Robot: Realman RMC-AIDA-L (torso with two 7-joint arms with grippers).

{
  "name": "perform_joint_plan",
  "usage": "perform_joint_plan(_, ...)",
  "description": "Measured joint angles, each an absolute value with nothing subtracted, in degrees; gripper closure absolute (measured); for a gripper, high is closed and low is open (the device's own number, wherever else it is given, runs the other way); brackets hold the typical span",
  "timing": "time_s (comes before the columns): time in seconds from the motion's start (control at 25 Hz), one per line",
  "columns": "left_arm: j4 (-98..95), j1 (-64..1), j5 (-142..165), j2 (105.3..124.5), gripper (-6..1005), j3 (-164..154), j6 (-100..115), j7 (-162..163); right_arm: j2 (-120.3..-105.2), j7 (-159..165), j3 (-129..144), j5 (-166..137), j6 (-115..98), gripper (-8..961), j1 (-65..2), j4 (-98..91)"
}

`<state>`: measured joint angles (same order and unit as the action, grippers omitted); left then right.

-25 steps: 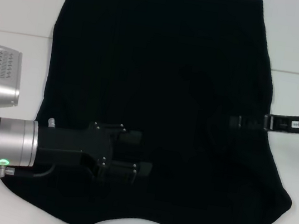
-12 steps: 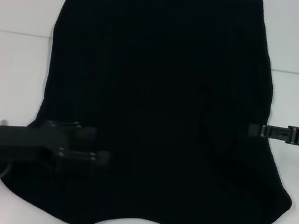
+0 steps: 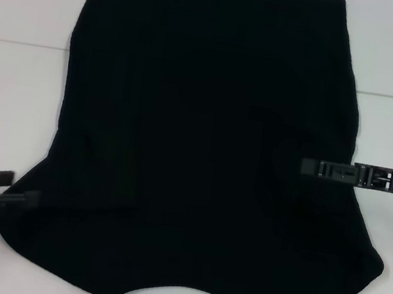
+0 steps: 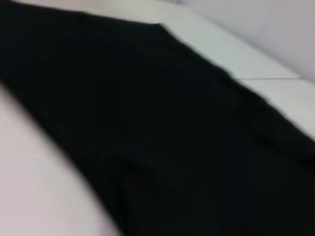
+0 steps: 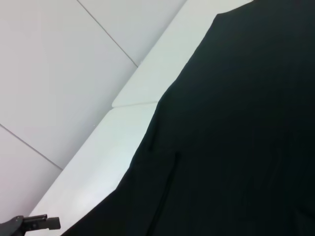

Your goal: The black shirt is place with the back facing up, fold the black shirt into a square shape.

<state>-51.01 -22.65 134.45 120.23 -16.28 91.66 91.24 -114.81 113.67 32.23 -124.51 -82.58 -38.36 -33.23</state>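
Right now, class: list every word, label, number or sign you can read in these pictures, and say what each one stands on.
None can be read for certain.
Small white label on the right claw, over the black shirt: too small to read.
The black shirt: no print shows.
Left claw, at the shirt's edge: no lettering visible.
White table: no writing.

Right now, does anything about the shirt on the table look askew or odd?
Nothing looks damaged. The black shirt lies spread flat on the white table, no print showing. It is not symmetric: the lower right corner flares farther outward than the left. The right gripper reaches over its right edge; the left gripper sits at the lower left edge.
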Motion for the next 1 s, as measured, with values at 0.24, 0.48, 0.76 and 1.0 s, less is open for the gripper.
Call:
perform_joint_plan(0.24, -51.4, -22.3, 139.4, 120.07, 200, -14.6, 87.4, 91.6, -115.34, 113.8, 32.1, -124.5, -81.7, 244, -38.8, -33.2)
perform_joint_plan(0.48, -51.0, -22.6, 141.9, 120.4, 200, -15.2, 84.8, 92.5, -115.48, 114.0, 32.1, -124.4, -81.4, 246, -39.0, -33.1)
perform_joint_plan(0.76, -51.0, -23.2, 142.3, 120.44, 200, -16.4, 89.1, 92.6, -115.08, 114.0, 31.9, -124.4, -81.3, 247, -39.0, -33.2)
perform_joint_plan(1.0, -50.7, -23.8, 142.5, 120.25, 229, -16.7, 88.9, 93.2, -114.9, 114.1, 31.2, -124.4, -81.3, 249, -39.0, -33.5)
